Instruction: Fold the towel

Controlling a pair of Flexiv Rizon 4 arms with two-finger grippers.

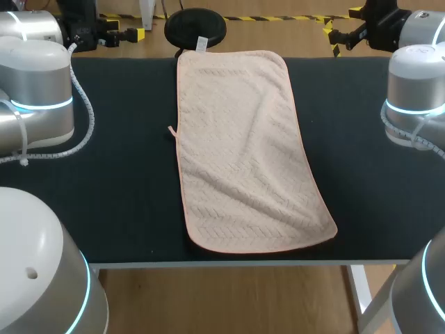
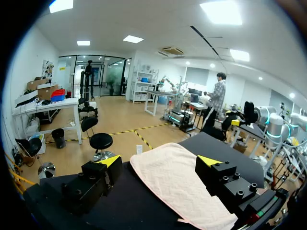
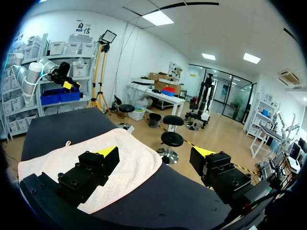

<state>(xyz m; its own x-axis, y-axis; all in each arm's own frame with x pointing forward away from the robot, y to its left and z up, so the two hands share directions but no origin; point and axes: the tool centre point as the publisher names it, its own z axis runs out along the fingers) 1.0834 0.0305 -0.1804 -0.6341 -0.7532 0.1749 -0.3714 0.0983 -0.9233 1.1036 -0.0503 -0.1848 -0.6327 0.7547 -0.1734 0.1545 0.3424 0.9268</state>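
The pink towel [image 1: 240,149] is soft woven cloth with a ribbed herringbone texture, lying on a matt black surface [image 1: 118,174].

A table [image 1: 118,209] with a flat black top and a pale front rim spans the scene.

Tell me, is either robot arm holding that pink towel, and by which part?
Nothing is held. Both pairs of jaws stand open, empty; the towel lies flat on the table.

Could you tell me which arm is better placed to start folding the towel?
Probably left, narrowly: the towel lies straight ahead between the open fingers of the left gripper, but off to one side of the right gripper.
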